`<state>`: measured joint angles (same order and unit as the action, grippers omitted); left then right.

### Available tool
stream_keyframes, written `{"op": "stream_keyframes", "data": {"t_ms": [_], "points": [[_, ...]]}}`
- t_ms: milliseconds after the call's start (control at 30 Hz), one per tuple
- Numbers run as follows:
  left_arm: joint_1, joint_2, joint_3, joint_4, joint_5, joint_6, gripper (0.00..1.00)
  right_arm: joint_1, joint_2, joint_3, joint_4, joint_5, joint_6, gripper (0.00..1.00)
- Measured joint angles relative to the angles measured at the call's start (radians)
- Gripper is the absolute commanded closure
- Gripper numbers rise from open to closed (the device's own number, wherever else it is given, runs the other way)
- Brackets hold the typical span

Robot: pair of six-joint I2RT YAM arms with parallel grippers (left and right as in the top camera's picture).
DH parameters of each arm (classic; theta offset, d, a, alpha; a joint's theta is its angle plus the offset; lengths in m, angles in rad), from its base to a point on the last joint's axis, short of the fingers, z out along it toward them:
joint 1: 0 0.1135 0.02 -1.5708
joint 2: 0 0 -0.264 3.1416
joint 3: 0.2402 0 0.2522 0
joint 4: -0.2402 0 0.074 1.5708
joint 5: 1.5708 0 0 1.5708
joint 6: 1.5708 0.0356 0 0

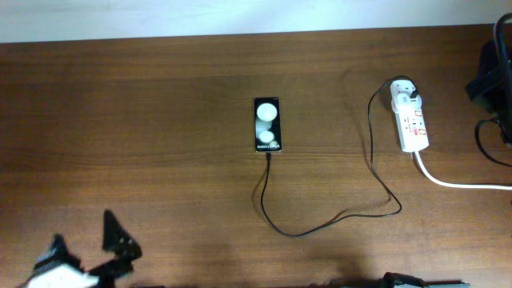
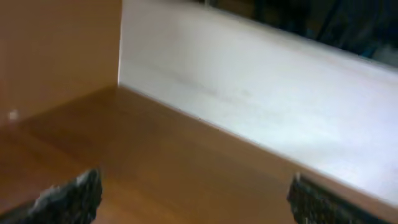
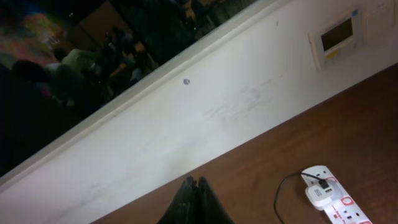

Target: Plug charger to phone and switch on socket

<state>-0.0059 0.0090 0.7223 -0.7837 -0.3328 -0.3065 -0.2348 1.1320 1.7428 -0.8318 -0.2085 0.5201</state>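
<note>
The phone (image 1: pixel 267 126) lies flat near the middle of the table (image 1: pixel 144 128), long axis running 12 to 6 o'clock, glossy black with two white round spots and small white lettering near its 6 o'clock end. The charger (image 1: pixel 298 234), a thin black cable, meets that short edge with its tip; I cannot tell whether it is fully seated. From there it loops towards 6 o'clock, swings across to 3, then climbs to the socket (image 1: pixel 411 120).

The socket sits well out at 3 o'clock from the phone, a white oblong strip with red marks, and a white plug (image 3: pixel 319 196) stands in its 12 o'clock end. Its thick white cord (image 1: pixel 460 186) trails off towards 4 o'clock.

The left gripper (image 2: pixel 196 199) hangs over bare wood at 7 o'clock, its fingers (image 2: pixel 71 196) spread wide with nothing between them. The right gripper (image 3: pixel 194 183) has its fingers pressed together, empty.

The table is dark brown wood. A white wall (image 3: pixel 205 118) runs along the far edge, carrying a small panel (image 3: pixel 336 37), with dark glass (image 3: pixel 74 56) above it.
</note>
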Motion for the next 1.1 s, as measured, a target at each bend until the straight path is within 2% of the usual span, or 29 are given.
{"op": "stream_keyframes", "data": {"t_ms": [100,133,300,500,600,667,733,1100], "points": [[0.000,0.002,-0.270,0.259,0.012,0.000,0.00,0.000,0.000,0.000,-0.002,0.000,0.000,0.94],[0.000,0.003,-0.354,0.304,0.015,0.000,0.01,0.000,0.000,0.000,-0.002,0.000,-0.001,0.94],[0.000,0.002,-0.668,0.692,0.116,0.000,0.01,0.000,0.000,0.000,-0.002,0.000,-0.001,0.91],[0.000,0.004,-0.705,0.715,0.145,0.010,0.01,0.000,0.000,0.000,-0.002,0.000,0.000,0.88],[0.000,0.004,-0.706,0.711,0.213,0.095,0.01,0.000,-0.001,0.000,-0.002,0.000,0.000,0.88],[0.000,0.004,-0.706,0.706,0.246,0.118,0.01,0.000,-0.010,0.000,-0.001,0.000,-0.001,0.83],[0.000,0.004,-0.706,0.706,0.259,0.131,0.01,0.000,-0.025,0.000,0.010,-0.001,-0.001,0.82],[0.000,0.004,-0.706,0.706,0.247,0.132,0.01,0.000,-0.301,0.000,0.025,0.012,-0.001,0.82]]}}
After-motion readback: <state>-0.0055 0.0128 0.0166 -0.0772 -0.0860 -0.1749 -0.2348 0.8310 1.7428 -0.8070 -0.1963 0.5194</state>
